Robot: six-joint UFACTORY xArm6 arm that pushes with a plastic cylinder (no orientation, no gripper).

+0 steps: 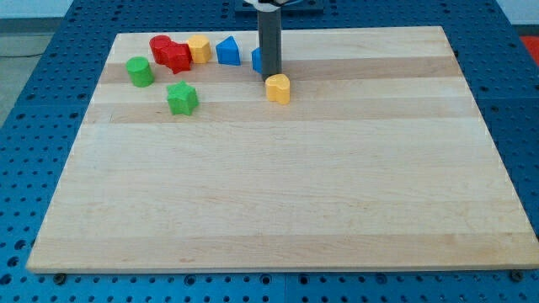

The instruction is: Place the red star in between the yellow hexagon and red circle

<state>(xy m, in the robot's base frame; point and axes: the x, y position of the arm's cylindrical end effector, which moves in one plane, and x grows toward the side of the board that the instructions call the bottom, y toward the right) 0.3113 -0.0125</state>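
Observation:
The red star (178, 57) lies near the view's top left, touching the red circle (159, 45) on its left and the yellow hexagon (200, 48) on its right. My rod comes down from the view's top. My tip (269, 77) rests right of this group, just above and left of a yellow heart-shaped block (278, 88). The rod partly hides a blue block (257, 59) behind it.
A blue block with a pointed top (227, 51) sits between the yellow hexagon and the rod. A green cylinder (140, 71) and a green star (182, 98) lie below the red blocks. The wooden board (278, 185) is ringed by a blue perforated table.

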